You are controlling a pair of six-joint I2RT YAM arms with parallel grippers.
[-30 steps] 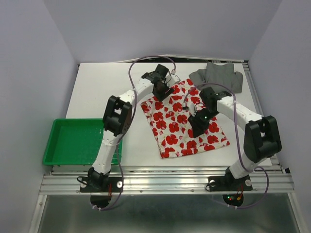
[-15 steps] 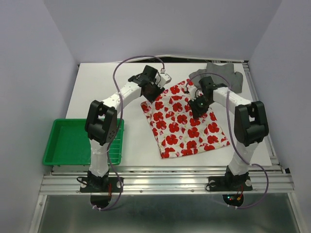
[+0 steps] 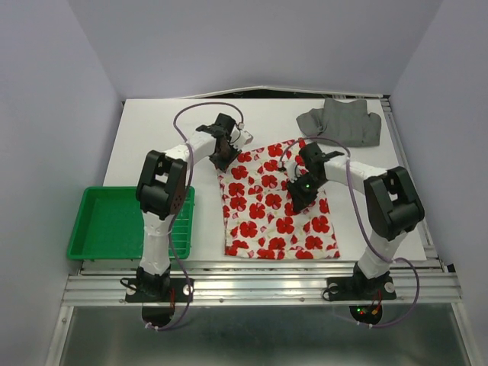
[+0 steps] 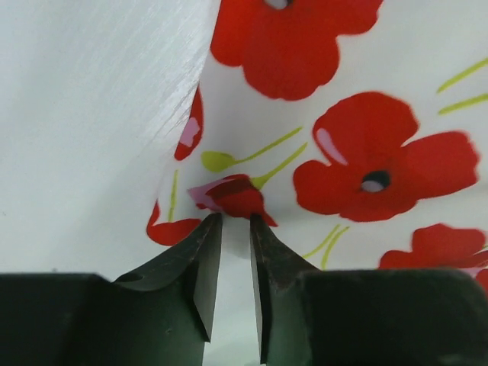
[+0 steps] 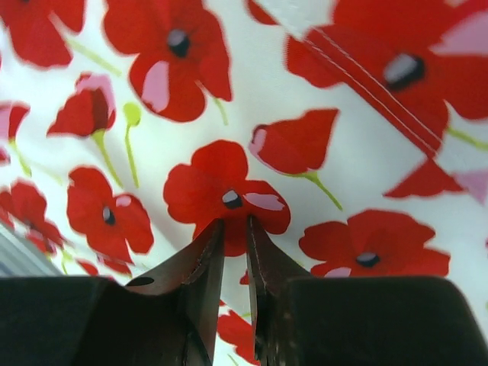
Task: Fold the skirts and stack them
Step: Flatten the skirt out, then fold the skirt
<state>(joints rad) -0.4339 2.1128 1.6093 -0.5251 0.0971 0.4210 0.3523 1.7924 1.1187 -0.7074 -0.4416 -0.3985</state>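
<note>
Near skirt (image 3: pixel 278 206) lies before far skirt (image 3: pixel 341 120), tray (image 3: pixel 107 221) left.

The white desk (image 3: pixel 152 137) carried three things. A white skirt with red flowers (image 3: pixel 278 206) lay spread flat from the middle down toward the near edge. A grey skirt (image 3: pixel 341 122) sat rumpled in the far right corner, almost touching the white one. A green tray (image 3: pixel 114 221) rested at the near left corner, overhanging the left edge.
</note>
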